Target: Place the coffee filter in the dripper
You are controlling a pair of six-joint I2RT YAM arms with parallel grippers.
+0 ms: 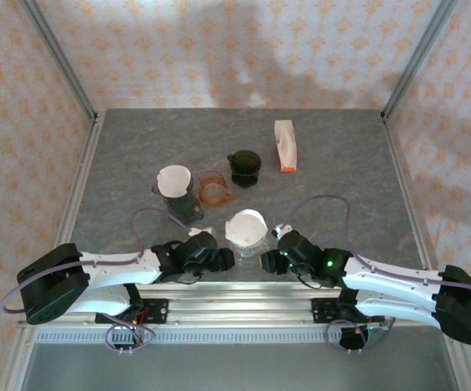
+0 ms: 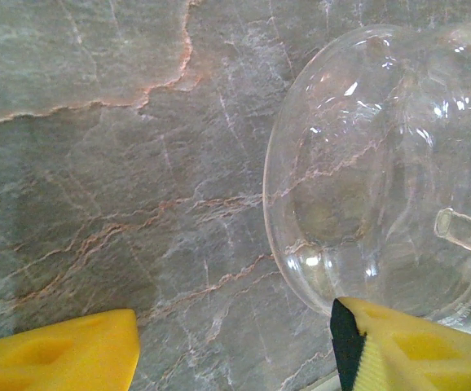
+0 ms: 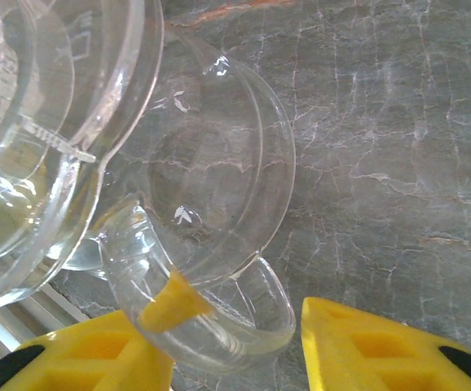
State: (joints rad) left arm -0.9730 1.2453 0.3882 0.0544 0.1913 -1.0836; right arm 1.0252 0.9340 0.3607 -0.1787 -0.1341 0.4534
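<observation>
A clear glass dripper stands near the table's front edge, between my two grippers, with a white paper coffee filter sitting open in it. My left gripper is open just left of it. In the left wrist view its yellow fingers stand wide apart, the right one beside the dripper's glass base. My right gripper is open. In the right wrist view the dripper's clear handle lies between its fingers: the left finger is against the handle and the right one is apart from it.
Further back stand a dark dripper holding another white filter, an orange dripper and a dark green dripper. A white and orange filter packet lies at the back right. The metal rail runs along the near edge.
</observation>
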